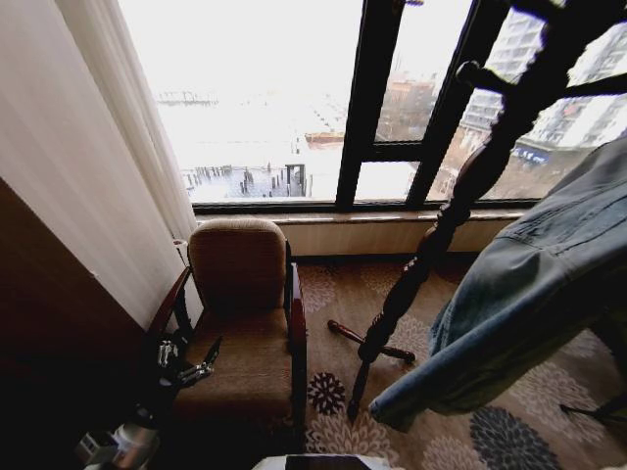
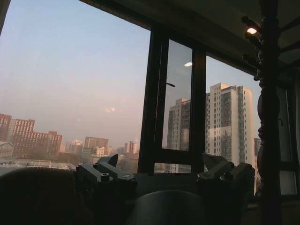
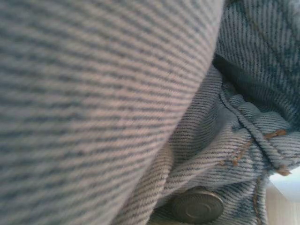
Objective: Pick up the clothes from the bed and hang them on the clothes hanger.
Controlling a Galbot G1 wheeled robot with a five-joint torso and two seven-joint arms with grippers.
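The jacket (image 1: 529,294) hangs in the air on the right of the head view, its light blue denim draped from the upper right down toward the patterned carpet (image 1: 509,431), with a sleeve end lowest near the middle. It is in front of and to the right of a dark turned-wood coat stand (image 1: 441,225), which rises from feet on the carpet up past the window (image 1: 294,98). In the right wrist view the denim (image 3: 93,93) presses close, with folds, orange stitching and a metal button (image 3: 197,205). I cannot tell whether the right gripper is open or closed, as cloth covers it.

The left gripper (image 1: 194,370) is low on the left, over the seat of a brown armchair (image 1: 240,264) that stands against the window wall beside a pale curtain (image 1: 88,176). Its fingers (image 2: 105,174) are spread apart and hold nothing, pointing toward the window and the buildings outside.
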